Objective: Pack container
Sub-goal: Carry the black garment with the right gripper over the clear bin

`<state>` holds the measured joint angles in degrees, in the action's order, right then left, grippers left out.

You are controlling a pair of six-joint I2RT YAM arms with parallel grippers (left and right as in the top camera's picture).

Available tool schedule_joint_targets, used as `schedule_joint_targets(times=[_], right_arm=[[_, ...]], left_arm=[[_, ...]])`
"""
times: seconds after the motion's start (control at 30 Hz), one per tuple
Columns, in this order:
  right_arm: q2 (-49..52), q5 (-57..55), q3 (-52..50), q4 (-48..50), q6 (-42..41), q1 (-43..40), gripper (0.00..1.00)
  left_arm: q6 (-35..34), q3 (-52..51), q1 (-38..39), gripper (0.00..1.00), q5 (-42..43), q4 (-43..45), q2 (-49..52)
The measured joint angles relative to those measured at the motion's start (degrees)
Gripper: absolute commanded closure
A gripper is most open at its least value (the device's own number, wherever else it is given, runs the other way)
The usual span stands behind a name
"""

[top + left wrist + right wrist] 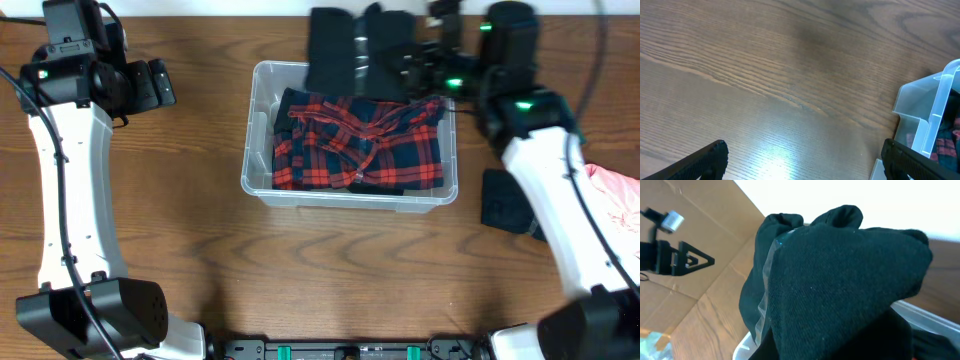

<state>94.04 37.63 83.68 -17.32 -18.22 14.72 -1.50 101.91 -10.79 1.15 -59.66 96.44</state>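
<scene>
Black knit garment (840, 280), pinched by right gripper (408, 65), overhangs clear container (350, 198); left gripper (802, 157) splayed.

A dark knit garment (850, 285) with a pale translucent strip (765, 287) along its left fold fills most of the frame, above a rim sliver of the clear container (935, 320), with brown cardboard (705, 245) at left.

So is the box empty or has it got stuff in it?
Not empty. A red plaid cloth lies inside the container, covering most of its floor; a black cloth hangs over its far rim.
</scene>
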Motion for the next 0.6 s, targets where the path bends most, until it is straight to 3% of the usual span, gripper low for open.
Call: schedule_joint_targets(times=[0.3, 0.6], right_arm=[[14.97, -2.93, -0.02, 10.27, -5.03, 7.37, 0.99], [20.48, -4.04, -0.02, 15.13, -9.7, 9.42, 0.99]], left_arm=[[-0.02, 0.0, 0.0, 0.02, 0.0, 0.0, 0.0], [0.0, 0.0, 0.0, 0.02, -0.02, 0.02, 0.0]])
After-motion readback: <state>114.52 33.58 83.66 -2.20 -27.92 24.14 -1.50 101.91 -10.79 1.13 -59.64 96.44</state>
